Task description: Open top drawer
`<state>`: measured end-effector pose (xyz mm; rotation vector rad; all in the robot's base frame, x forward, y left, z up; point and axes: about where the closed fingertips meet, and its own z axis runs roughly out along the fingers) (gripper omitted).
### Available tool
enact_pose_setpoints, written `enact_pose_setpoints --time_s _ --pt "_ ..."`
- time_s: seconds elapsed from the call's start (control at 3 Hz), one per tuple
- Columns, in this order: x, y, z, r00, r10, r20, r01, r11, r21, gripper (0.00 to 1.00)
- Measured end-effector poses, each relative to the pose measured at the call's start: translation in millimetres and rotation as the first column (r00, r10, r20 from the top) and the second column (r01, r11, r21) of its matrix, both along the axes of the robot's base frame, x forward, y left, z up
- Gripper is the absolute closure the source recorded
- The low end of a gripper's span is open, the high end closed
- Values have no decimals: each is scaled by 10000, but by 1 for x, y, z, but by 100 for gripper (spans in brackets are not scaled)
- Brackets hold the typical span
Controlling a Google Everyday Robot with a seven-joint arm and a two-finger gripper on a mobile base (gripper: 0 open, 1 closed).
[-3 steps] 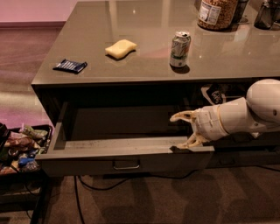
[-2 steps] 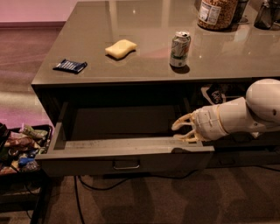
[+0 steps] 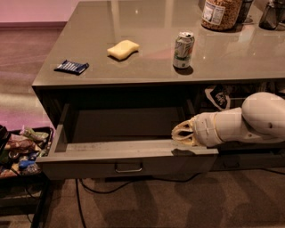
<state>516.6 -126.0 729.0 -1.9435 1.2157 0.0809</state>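
Observation:
The top drawer (image 3: pixel 89 167) is a wide dark grey-olive drawer, pulled well out from under the counter. Its small loop handle (image 3: pixel 128 168) is at the centre of the front, and its floor (image 3: pixel 124 124) is bare. My gripper (image 3: pixel 179 133) is at the right end of the drawer, just above the top edge of the front. Its pale fingers are drawn together and hold nothing. The white arm (image 3: pixel 254 120) reaches in from the right.
On the counter (image 3: pixel 249 58) stand a soda can (image 3: pixel 183 50), a yellow sponge (image 3: pixel 123 49), a blue packet (image 3: pixel 71 67) and a jar (image 3: pixel 220 13). A black-and-white cloth (image 3: pixel 218 97) shows in the right bay. A bin of snacks (image 3: pixel 20 151) stands at left. Cables (image 3: pixel 89 189) lie on the floor.
The gripper's fingers, spread over the drawer front's top edge a second ago, have closed together and moved down slightly. The drawer has stayed open in the same place.

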Motion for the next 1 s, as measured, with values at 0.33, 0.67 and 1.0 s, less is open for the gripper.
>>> enact_pose_setpoints --time_s 0.33,0.67,1.0 --pt "18 9 -12 9994 51 332 -43 9997 -246 100" --pt "35 19 -21 9989 255 392 -230 9979 -611 100" --pt "51 27 -41 9994 338 -31 -340 9957 -861 100"
